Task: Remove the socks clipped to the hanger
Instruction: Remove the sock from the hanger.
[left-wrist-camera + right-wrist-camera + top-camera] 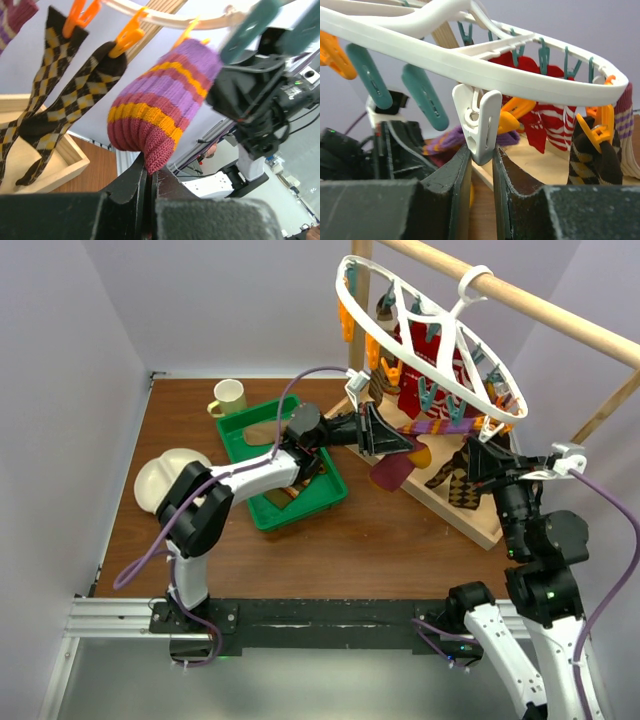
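The left end effector (150, 172) is clenched on the maroon middle of a purple, orange and maroon striped sock (165, 100). One end of the sock reaches up to an orange clip (192, 31) under the rim of the white oval hanger (520, 70).

At 9 o'clock of that sock, two brown-and-yellow argyle socks (55, 105) hang from more orange clips. Farther in, a red-and-white sock (552, 125) hangs under the hanger.

The right end effector (481, 155) is grasping a white clip (482, 120) that hangs off the near rim. One finger presses each side of it, and teal clips (425, 102) dangle at its 9 o'clock.

From above, the hanger hangs tilted from a wooden rail (560, 305) at 1 o'clock of the tabletop (380, 540). A green tray (250, 425) sits near the centre-left, a pale mug (230, 398) at 11 o'clock and a white bowl (160, 480) at 9 o'clock.
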Controlling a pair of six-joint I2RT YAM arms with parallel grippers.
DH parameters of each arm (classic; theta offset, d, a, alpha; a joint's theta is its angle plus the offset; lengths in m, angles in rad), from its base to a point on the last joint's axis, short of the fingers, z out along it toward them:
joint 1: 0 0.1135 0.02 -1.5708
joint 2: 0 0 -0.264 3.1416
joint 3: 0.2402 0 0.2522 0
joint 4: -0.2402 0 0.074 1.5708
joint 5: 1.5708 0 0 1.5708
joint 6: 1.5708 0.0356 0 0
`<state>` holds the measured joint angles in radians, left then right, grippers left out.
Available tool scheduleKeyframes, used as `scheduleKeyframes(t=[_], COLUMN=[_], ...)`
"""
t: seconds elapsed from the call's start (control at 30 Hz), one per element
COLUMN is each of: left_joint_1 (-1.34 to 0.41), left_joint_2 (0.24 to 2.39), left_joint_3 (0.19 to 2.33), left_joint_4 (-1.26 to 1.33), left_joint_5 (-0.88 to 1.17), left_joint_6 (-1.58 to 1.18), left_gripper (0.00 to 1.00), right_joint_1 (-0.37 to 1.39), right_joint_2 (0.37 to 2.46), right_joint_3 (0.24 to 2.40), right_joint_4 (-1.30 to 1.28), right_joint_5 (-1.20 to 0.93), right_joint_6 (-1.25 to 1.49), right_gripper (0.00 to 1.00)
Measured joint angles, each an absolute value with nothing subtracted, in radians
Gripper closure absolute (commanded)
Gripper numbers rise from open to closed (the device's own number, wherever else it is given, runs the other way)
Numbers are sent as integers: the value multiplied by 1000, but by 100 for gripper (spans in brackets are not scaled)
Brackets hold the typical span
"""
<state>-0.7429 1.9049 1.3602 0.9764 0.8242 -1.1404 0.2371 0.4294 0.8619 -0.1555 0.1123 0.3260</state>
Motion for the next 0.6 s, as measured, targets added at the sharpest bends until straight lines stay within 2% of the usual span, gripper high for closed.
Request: scheduleKeyframes(t=[0.3,0.6], left_joint_1=[-789,-807], left_joint_2=[1992,2016], left_joint_3=[1420,1441], left_joint_4=[949,948], left_joint_5=[807,800], left_joint_6=[-1132,-1132], left_gripper=[100,100], right_joint_1=[237,237], right_joint_2=[454,564], right_joint_3=[1007,1049], right_joint_4=[-220,-217], right_joint_5=[45,-49], right_joint_6=[305,306], right_gripper=[86,89])
